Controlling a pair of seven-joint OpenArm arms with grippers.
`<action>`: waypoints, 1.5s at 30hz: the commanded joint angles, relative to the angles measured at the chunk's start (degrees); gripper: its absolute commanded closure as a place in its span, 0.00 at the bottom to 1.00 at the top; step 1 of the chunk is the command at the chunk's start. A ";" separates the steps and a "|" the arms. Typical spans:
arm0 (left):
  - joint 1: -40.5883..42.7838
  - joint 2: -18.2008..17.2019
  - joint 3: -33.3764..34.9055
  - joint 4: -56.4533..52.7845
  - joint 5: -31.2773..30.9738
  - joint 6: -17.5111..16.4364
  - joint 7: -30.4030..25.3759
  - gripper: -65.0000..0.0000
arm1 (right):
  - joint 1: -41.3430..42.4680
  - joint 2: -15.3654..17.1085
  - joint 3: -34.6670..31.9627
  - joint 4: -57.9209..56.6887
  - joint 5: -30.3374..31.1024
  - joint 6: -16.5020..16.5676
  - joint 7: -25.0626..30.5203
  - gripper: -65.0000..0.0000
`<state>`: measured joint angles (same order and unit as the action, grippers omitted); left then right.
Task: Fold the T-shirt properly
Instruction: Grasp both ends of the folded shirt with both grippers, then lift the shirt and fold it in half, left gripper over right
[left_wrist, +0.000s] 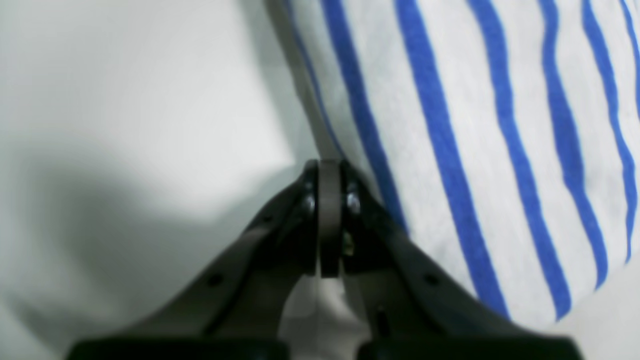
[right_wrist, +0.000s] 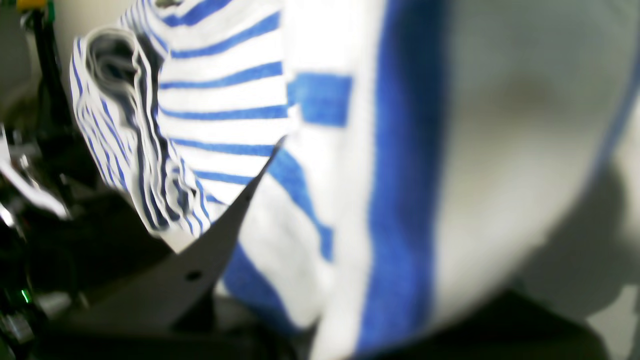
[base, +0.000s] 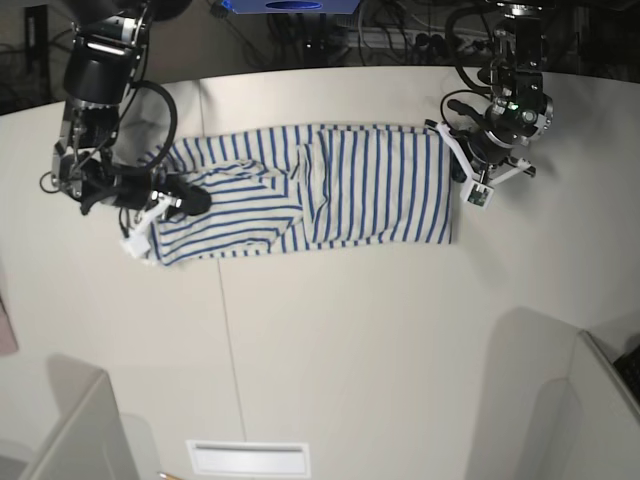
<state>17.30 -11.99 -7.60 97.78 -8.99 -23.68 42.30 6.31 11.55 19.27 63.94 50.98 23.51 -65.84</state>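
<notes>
The T-shirt (base: 340, 190) lies spread lengthwise on the pale bench (base: 330, 350), stretched between the two pincers, its blue stripes running across it.

The left pincer (left_wrist: 329, 167) sits at one end of the cloth. In the left wrist view its two dark fingers are pressed together with no gap between the tips, and those tips meet right at the shirt's hem, with the striped cloth spreading away to the right of them and bare bench to the left. A thin fold of the pale edge appears to lie at the tips, but the blur leaves it unclear whether cloth is really caught there.

The right pincer (base: 185, 200) is at the opposite end, where the shirt is bunched and doubled over on itself. In the right wrist view striped cloth fills most of the picture, draped directly over and in front of the pincer; one grey finger (right_wrist: 200, 260) shows beneath the fabric, with a rumpled, layered roll of cloth just to its left. The other finger is hidden, so I cannot tell how far this pincer is spread, but it is most likely pinching the cloth.
</notes>
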 joint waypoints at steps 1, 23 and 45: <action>0.24 0.08 1.66 0.38 -1.34 -1.33 0.82 1.00 | 0.68 1.77 -0.41 0.28 -5.14 -2.45 0.39 1.00; -11.19 3.33 10.98 -2.79 -1.34 -1.24 6.00 1.00 | 3.76 8.01 -29.16 27.79 -5.22 -30.14 16.04 1.00; -11.10 2.54 10.89 -0.94 -1.34 -1.24 6.36 1.00 | 9.91 10.21 -51.84 39.66 -5.22 -44.21 16.04 1.00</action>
<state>6.83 -9.13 3.44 95.42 -9.93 -24.88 49.71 15.00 21.45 -33.06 102.39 45.50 -21.30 -50.92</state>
